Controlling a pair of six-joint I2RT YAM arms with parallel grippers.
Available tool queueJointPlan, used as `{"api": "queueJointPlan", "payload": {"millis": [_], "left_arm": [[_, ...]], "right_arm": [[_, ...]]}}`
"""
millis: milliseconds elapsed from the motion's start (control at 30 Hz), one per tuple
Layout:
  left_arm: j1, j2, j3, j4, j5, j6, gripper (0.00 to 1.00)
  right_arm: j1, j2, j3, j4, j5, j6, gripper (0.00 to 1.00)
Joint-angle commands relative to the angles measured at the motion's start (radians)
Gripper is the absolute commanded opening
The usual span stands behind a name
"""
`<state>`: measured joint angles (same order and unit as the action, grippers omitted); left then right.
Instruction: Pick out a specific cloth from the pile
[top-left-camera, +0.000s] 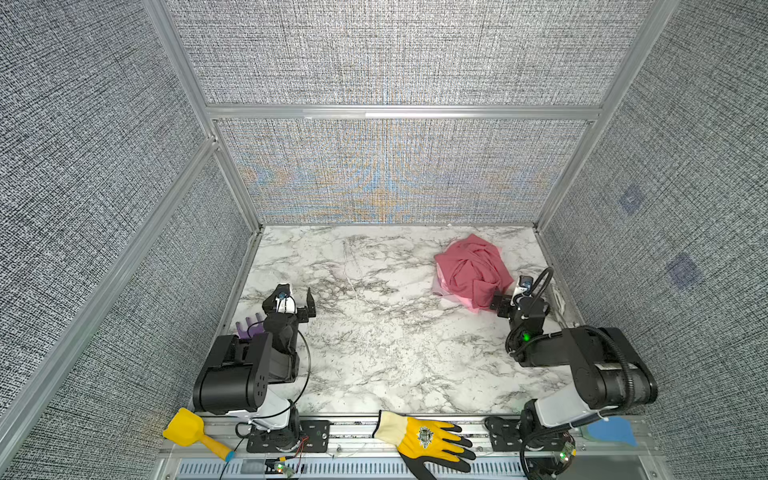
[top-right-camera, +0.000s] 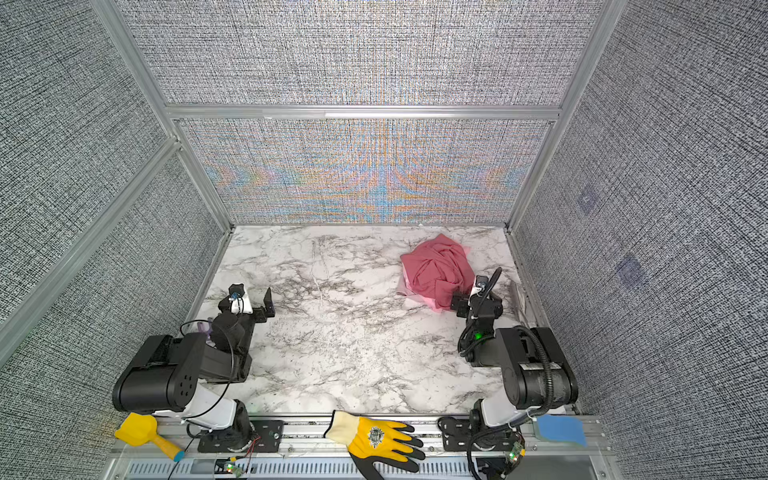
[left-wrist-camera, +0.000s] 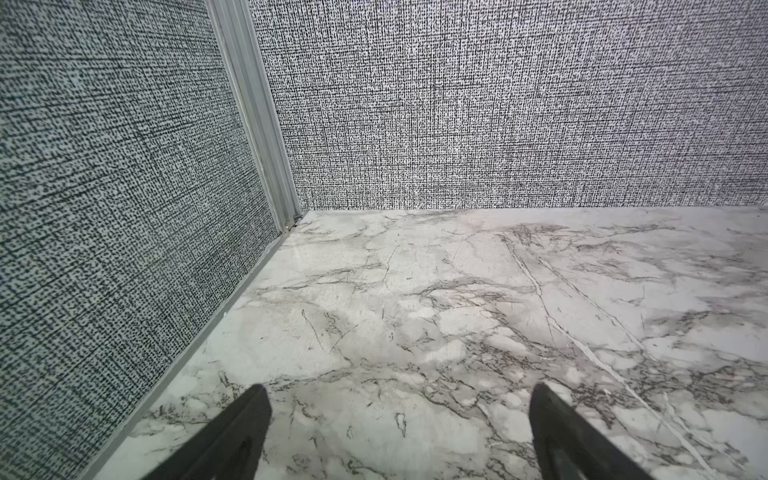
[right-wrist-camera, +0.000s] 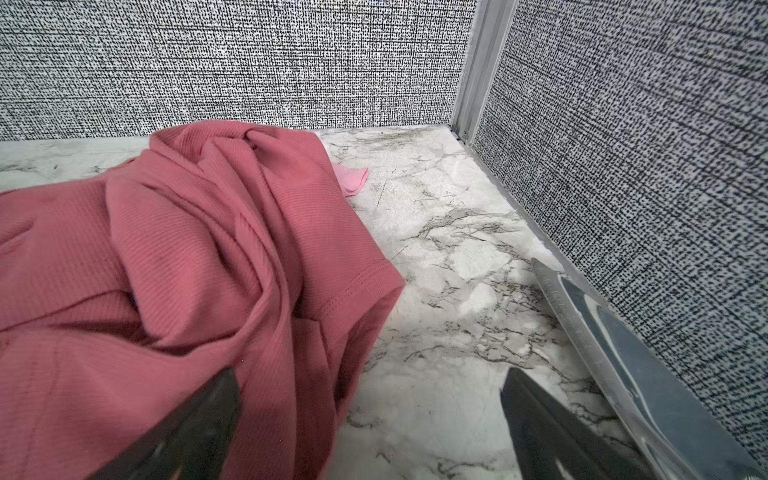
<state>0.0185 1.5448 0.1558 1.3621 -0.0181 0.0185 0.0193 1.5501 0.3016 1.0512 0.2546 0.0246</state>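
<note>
Only a pale edge of the cloth (top-left-camera: 439, 286) shows under the pile (top-left-camera: 469, 268); both claws spread.

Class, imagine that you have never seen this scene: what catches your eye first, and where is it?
The pile of pink cloths, dark rose-red on top, sits at the far right of the marble table, with the open right gripper beside it. A yellow-and-black glove lies on the front rail.

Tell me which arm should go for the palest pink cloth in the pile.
Right. Its open pincer sits at the pile, close to the palest cloth's edge; the left pincer is open across the table.
</note>
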Motion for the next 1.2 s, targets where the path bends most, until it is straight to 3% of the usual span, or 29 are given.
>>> {"api": "queueJointPlan", "payload": {"millis": [0, 1167], "left_arm": [[0.000, -0.003, -0.004, 0.035, 0.009, -0.002, 0.99], [0.001, -0.002, -0.001, 0.028, 0.010, -0.002, 0.99]], "right_arm": [[0.000, -0.002, 0.001, 0.015, -0.002, 0.004, 0.99], [-0.005, -0.001, 0.011, 0.000, -0.017, 0.006, 0.99]]}}
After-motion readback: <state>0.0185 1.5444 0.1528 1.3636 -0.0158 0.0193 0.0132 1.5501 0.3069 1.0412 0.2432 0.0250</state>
